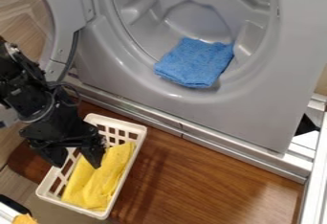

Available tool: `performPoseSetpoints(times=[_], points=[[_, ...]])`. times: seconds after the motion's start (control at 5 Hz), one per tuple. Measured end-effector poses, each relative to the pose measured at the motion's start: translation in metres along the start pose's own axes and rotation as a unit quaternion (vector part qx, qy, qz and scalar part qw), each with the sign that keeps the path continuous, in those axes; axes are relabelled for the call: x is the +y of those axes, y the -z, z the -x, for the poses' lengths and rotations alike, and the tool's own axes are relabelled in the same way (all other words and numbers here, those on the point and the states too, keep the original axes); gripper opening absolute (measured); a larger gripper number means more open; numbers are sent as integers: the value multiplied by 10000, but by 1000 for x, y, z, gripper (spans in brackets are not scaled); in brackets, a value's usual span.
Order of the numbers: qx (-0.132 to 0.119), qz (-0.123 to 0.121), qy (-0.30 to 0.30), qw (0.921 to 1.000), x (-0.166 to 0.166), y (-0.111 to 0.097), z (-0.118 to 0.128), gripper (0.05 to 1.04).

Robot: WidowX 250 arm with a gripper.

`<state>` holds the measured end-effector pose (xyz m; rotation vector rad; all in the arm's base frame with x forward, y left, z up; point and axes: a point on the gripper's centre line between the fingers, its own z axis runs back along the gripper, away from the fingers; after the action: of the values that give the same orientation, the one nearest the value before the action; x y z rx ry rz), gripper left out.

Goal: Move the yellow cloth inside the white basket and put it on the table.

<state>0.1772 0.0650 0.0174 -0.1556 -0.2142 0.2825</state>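
in the basket [118, 123], yellow cloth [101, 179] partly beneath the claw [78, 164]

No text, label, brand, number or sign can be read anywhere here, whether on the machine [249, 117], the white basket [43, 193], the cloths or the wooden bench [191, 184].

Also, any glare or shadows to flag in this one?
Camera view: soft sheen on the wooden table toward the lower right; a darker, shadowed patch on it beside the white basket; a small shadow along the right edge of the blue cloth, on the gray machine.
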Motion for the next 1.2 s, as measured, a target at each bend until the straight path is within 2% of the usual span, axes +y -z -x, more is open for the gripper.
performPoseSetpoints(times=[0.2,0.4,0.6,0.8,1.0,1.2], points=[[48,14,-90,9999,0,2,2,1001],[-21,-35,-723,9974,4,3,4,1001],[25,-130,-1691,9855,7,8,8,1001],[-18,-226,-2719,9620,10,9,9,1001],[70,-290,-3146,9488,7,17,9,1001],[58,-393,-3228,9457,3,26,6,1001]])
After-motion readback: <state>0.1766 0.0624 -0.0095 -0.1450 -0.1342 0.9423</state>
